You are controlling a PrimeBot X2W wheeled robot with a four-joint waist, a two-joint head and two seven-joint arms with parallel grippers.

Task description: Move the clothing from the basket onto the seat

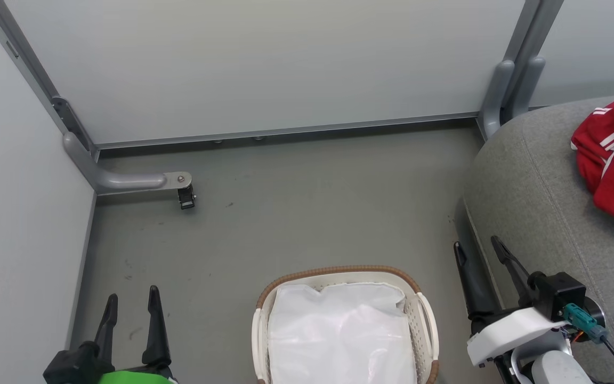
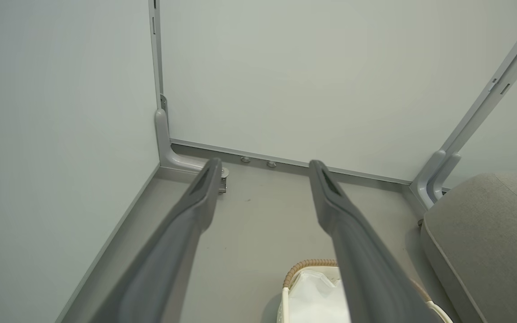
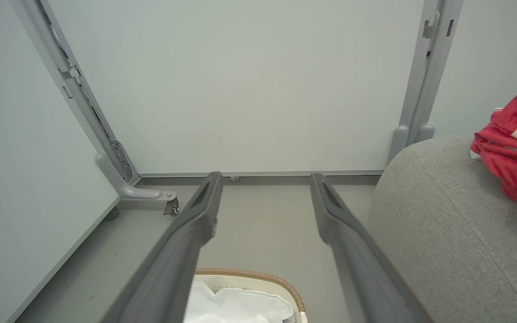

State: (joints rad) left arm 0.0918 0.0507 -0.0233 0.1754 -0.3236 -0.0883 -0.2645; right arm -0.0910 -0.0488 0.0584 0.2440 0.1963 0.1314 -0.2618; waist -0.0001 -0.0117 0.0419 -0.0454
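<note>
Lying bunched at the far right of the seat point(image 1: 531, 202): the clothing point(image 1: 613, 160), red with white stripes, one heap, well apart from the basket point(image 1: 339, 272)
- seat: grey woven fabric, rounded, stitched seam, standing at the right of the grey floor point(image 1: 285, 213)
- basket: oval, cream, brown woven rim, on the floor between the two grippers; a white liner point(image 1: 339, 330) covers its inside
- left gripper point(image 1: 132, 292): lower left, fingers spread, pinching nothing, over bare floor
- right gripper point(image 1: 476, 242): lower right, fingers spread, pinching nothing, just beside the seat's left edge
- surround: pale wall panels point(image 1: 285, 64) in grey metal frames; one frame foot bears a small caster point(image 1: 186, 197)
</note>
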